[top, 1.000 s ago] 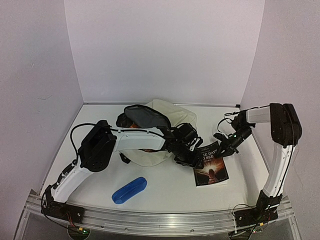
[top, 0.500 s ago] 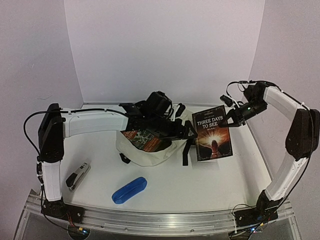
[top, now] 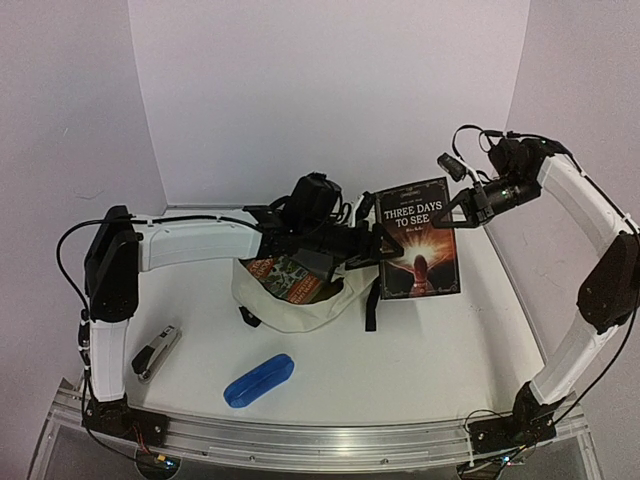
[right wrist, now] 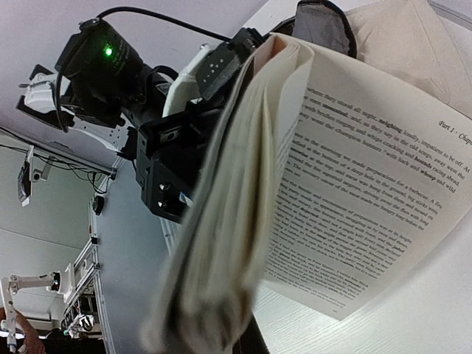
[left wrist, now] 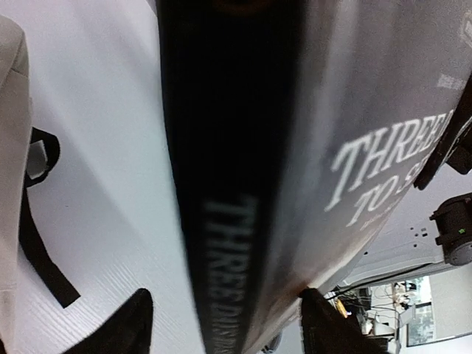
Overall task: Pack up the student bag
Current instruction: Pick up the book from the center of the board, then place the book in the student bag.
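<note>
clerk: moved since half a second back: book (top: 418,240), "three days to see", raised and shifted left, now upright over the bench (top: 450,340).
checker: hands?
clerk: left hand (top: 372,252) open around its spine; right hand (top: 463,207) pinched on its top right corner.
checker: student bag (top: 300,312)?
clerk: on the bench, just left of the book, mouth open, second book (top: 290,278) inside. blue pencil case (top: 258,380) and stapler (top: 155,352) lie nearer the front.
</note>
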Controlling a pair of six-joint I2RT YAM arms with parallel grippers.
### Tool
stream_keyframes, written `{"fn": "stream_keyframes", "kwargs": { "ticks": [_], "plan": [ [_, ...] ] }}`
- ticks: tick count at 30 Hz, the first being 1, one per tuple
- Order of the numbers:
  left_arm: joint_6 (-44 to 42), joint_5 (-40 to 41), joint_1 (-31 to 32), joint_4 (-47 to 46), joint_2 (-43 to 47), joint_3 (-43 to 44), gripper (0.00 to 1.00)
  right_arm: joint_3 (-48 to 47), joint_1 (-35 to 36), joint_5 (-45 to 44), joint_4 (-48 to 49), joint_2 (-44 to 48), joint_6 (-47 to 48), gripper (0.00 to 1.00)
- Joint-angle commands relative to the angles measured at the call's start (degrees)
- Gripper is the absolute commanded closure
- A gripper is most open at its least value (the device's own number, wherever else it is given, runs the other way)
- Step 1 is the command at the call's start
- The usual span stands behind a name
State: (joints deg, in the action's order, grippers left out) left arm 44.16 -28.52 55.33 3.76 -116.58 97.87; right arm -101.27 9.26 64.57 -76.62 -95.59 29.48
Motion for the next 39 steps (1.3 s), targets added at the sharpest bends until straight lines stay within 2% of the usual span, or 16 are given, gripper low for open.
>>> {"fn": "stream_keyframes", "kwargs": {
  "ticks": [1,4,5,7,10,11,12,16,19,23,26,30,32,39],
  "plan": [
    [3.6,-2.3,0.1,-11.8,1.7,-0.8,0.54,-3.5,1.5,3.6,0.4,0.8,-0.7,1.00],
    [6.0,0.2,0.1,-16.3,5.8,-6.9,0.82,-5.1,1.6,1.2,1.5,-0.4,-1.9,1.00],
    [6.9,1.4,0.1,-17.2,7.3,-9.0,0.91,-5.5,1.6,0.2,3.0,-0.7,-3.5,0.97],
    [8.4,3.7,0.0,-18.0,10.3,-12.6,0.99,-6.0,1.6,-2.0,7.6,-0.8,-7.9,0.80],
    [10.8,8.4,-0.1,-20.1,16.1,-20.2,1.00,-5.0,1.6,-6.5,16.2,0.2,-14.7,0.43],
    [11.9,10.4,-0.1,-21.7,18.3,-23.6,1.00,-4.4,1.8,-8.7,19.6,0.6,-17.1,0.33],
    [13.5,12.3,-0.3,-23.4,20.4,-26.8,1.00,-3.7,2.2,-10.8,22.7,1.0,-19.2,0.29],
    [16.5,19.9,-1.1,-28.6,28.6,-37.7,1.00,-3.3,6.8,-21.7,30.1,0.9,-22.5,0.25],
    [15.1,23.3,-1.1,-24.6,33.8,-38.7,1.00,-3.9,12.1,-29.1,34.4,-0.1,-24.5,0.25],
    [13.9,30.6,-1.1,-16.7,42.1,-39.1,1.00,-5.8,19.5,-37.8,37.9,-2.7,-23.0,0.25],
    [13.4,41.7,-1.1,-6.6,49.6,-38.2,1.00,-8.2,24.7,-42.1,39.0,-6.2,-21.4,0.25],
    [16.5,56.3,-1.0,1.6,59.3,-39.3,1.00,-11.5,30.3,-46.6,39.9,-11.3,-19.6,0.25],
    [17.8,61.1,-1.0,5.6,62.4,-39.2,1.00,-13.3,33.2,-48.9,40.4,-13.8,-18.7,0.24],
    [24.3,69.1,-1.0,18.9,64.8,-35.8,1.00,-15.7,40.3,-56.7,42.3,-22.3,-15.3,0.20]
  ]
}}
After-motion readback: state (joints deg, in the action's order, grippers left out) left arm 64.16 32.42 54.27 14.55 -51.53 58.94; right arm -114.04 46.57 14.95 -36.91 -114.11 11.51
